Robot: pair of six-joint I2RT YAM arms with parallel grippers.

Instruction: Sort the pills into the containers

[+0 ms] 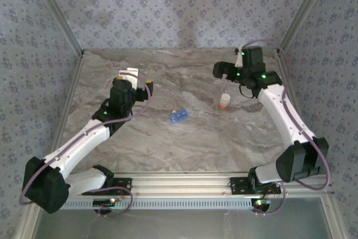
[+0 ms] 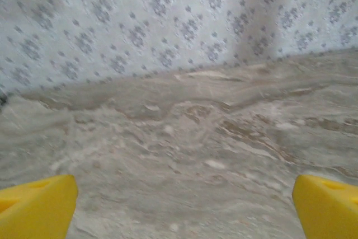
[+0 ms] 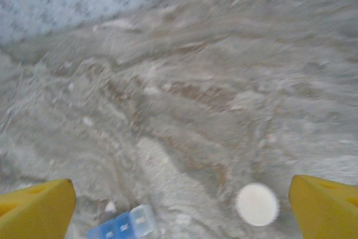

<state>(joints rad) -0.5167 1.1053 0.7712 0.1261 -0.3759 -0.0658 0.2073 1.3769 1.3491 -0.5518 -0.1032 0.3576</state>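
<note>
The small translucent blue pill box (image 1: 180, 116) lies near the middle of the marble table (image 1: 168, 144), some of its lids paler than the rest. In the right wrist view the pill box (image 3: 123, 224) sits at the bottom edge, with a small white speck (image 3: 110, 207), perhaps a pill, beside it. My right gripper (image 1: 222, 71) hovers open above and behind the white-and-orange bottle (image 1: 224, 102), with nothing between its yellow fingertips (image 3: 321, 208). My left gripper (image 1: 128, 74) is at the far left of the table, open and empty, with yellow fingertips (image 2: 36, 208) spread over bare marble.
The bottle's round white cap (image 3: 257, 204) stands upright to the right of the pill box. Patterned walls (image 1: 168, 4) close off the back and sides of the table. A metal rail (image 1: 179, 183) runs along the near edge by the arm bases.
</note>
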